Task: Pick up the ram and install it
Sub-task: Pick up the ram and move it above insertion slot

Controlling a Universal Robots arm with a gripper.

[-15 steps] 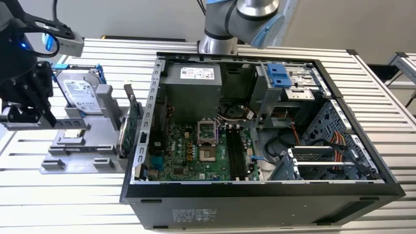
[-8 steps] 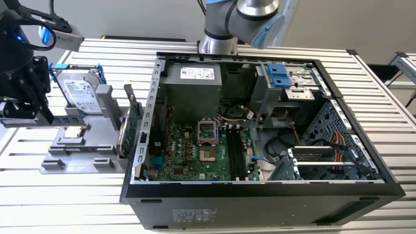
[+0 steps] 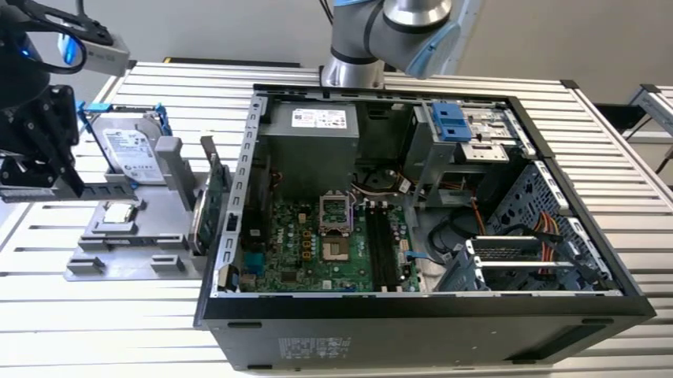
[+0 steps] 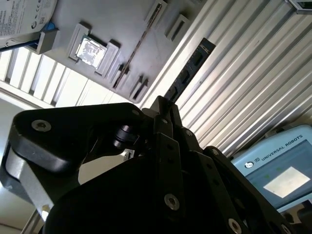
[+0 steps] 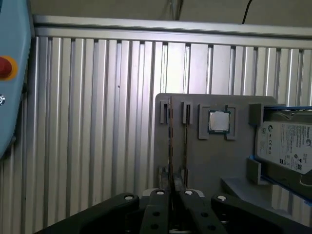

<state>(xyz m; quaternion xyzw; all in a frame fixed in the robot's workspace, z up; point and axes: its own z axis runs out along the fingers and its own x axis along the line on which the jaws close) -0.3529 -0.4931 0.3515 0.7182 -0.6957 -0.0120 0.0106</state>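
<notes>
Gripper [image 4: 165,111]: clenched on one end of the ram [image 4: 187,73], as seen in the second wrist view. Ram: dark narrow stick, held just beside the grey rack [image 4: 117,24]. On that rack: processor chip [image 4: 91,50], hard drive [image 5: 286,141].

Even light is washing the ribbed table [image 3: 631,213] bright, glaring at seven o'clock in the exterior view; the computer case [image 3: 421,339] is shading its own interior.

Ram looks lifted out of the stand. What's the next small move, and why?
Probably a short carry toward the exterior view's right, kept high, toward the open case. The gripper is shut on the ram, out of the grey stand, and the memory slots sit inside the case beside the processor socket.
</notes>
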